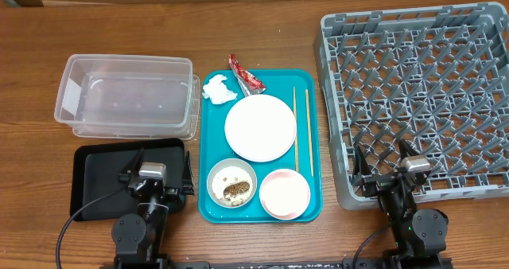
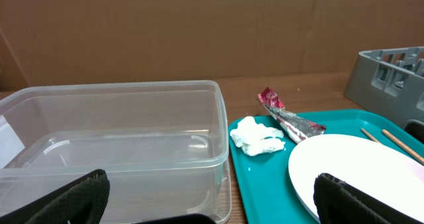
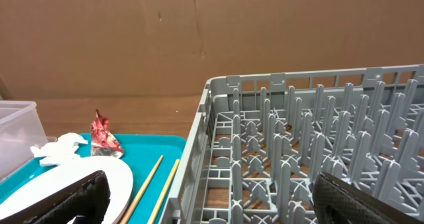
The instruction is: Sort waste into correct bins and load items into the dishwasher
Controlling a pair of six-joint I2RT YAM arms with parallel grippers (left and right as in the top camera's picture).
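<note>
- You've sorted nothing yet: wrapper, tissue, plate, scrap bowl, pink bowl and chopsticks sit on the teal tray.
- Tub, black tray and rack hold nothing (everything remains).
- Left gripper and right gripper gape wide, empty.

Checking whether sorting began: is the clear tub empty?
Empty. The clear tub shows only its bare bottom in overhead and left wrist views; the tissue and wrapper lie outside it, at the teal tray's far end.
</note>
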